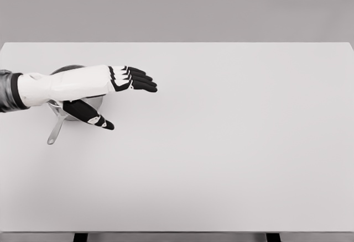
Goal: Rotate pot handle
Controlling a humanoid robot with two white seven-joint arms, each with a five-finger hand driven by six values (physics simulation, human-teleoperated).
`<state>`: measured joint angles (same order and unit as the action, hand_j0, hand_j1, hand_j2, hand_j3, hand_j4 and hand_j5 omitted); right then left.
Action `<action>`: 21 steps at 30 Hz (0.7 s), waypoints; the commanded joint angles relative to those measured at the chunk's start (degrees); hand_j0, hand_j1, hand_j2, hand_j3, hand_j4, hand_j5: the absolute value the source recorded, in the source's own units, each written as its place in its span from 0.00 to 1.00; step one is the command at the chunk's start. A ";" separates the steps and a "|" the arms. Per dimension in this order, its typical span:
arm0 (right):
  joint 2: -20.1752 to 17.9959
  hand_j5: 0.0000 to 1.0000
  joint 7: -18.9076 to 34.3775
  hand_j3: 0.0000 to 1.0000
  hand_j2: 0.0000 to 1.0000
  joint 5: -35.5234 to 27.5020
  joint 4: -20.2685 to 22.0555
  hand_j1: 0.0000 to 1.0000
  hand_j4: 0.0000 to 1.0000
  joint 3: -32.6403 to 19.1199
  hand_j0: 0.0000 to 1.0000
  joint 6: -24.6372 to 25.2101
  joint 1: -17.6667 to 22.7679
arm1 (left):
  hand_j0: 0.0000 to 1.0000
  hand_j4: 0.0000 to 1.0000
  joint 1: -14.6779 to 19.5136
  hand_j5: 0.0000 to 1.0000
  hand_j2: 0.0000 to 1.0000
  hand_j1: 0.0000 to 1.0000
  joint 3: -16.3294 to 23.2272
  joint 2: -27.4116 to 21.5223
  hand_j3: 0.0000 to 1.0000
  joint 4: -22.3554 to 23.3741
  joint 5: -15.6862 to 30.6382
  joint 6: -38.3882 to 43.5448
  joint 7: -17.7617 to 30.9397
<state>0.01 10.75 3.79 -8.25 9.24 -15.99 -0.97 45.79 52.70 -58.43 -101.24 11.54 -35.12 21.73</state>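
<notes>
Fingers [138, 79]: mine, left hand [119, 80], spread flat, holding nothing.
Handle [56, 130]: under my arm, pointing near-left from pot [66, 69].

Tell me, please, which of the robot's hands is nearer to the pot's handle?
Left. The left hand is stretched out flat above the pot, its thumb just right of the handle. The right hand is out of view.

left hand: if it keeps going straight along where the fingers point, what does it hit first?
Nothing, as far as the head view shows. The left hand points right, fingers extended, over bare table; the pot and its handle lie behind and below it. Height above the table is unclear.
</notes>
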 commanded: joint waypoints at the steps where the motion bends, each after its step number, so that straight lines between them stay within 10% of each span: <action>1: -0.01 1.00 -0.03 1.00 1.00 0.08 -0.10 1.00 1.00 -0.10 1.00 0.08 0.00 | 1.00 1.00 0.00 1.00 1.00 1.00 0.03 -0.11 1.00 -0.01 0.24 0.12 -0.02; 10: -0.01 1.00 -0.03 1.00 1.00 0.07 -0.19 1.00 1.00 -0.01 1.00 0.08 0.00 | 1.00 1.00 -2.28 1.00 1.00 1.00 -1.11 -1.16 1.00 -0.01 -0.73 0.12 -0.46; 13: -0.01 1.00 -0.03 1.00 1.00 0.07 -0.19 1.00 1.00 -0.01 1.00 0.08 0.00 | 1.00 1.00 -11.69 1.00 1.00 1.00 -12.89 -0.55 1.00 -0.01 -0.81 0.12 -0.55; 16: -0.01 1.00 -0.03 1.00 1.00 0.07 -0.19 1.00 1.00 -0.01 1.00 0.08 0.00 | 1.00 1.00 -11.87 1.00 1.00 1.00 -14.21 -0.55 1.00 -0.01 -2.22 0.12 -0.99; 21: -0.01 1.00 -0.03 1.00 1.00 0.07 -0.19 1.00 1.00 -0.01 1.00 0.08 0.00 | 1.00 1.00 -13.36 1.00 1.00 1.00 -15.09 2.35 1.00 -0.01 -13.82 0.12 -2.92</action>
<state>0.01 10.71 3.85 -8.44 9.21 -15.90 -0.97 31.90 38.66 -57.25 -101.24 1.57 -35.10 19.37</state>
